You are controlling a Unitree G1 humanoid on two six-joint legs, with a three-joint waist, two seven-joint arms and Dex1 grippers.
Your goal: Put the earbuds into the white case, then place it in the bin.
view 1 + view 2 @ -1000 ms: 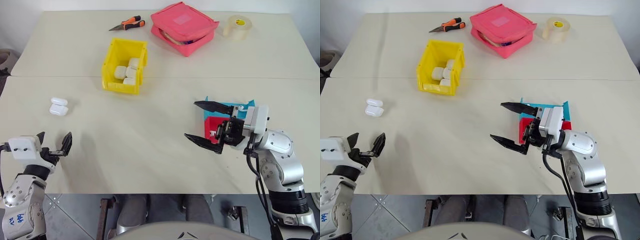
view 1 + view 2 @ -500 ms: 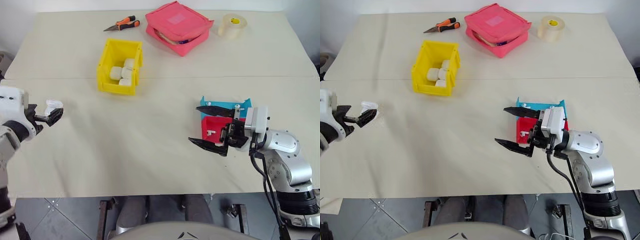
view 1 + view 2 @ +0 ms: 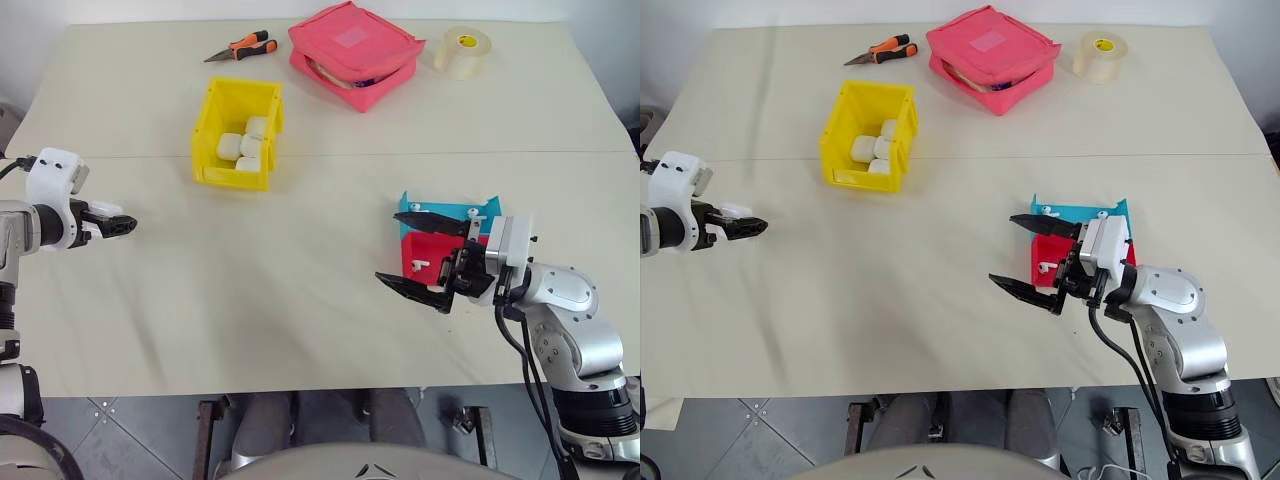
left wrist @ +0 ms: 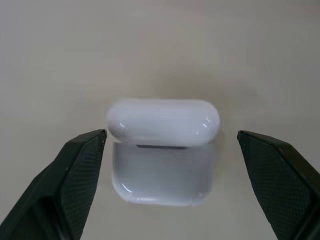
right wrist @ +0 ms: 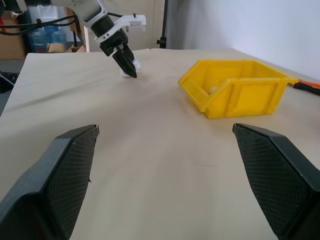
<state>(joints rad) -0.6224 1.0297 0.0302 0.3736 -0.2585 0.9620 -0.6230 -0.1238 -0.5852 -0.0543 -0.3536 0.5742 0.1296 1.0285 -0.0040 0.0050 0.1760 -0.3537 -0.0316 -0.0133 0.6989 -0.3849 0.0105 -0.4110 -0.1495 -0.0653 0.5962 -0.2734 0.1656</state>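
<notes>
Left wrist view: left gripper (image 4: 167, 150) spread wide astride case (image 4: 163, 150), lid apparently ajar, on table | right gripper (image 3: 420, 252) open, idle | risk: off-centre closing could skid the glossy case away.

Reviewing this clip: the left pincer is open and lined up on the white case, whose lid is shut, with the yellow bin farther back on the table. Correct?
One thing is wrong: the lid is not shut. The left wrist view shows the white case with its lid flipped open, lying on the table between the fingers of the open left pincer. The yellow bin does sit farther back on the table.
</notes>
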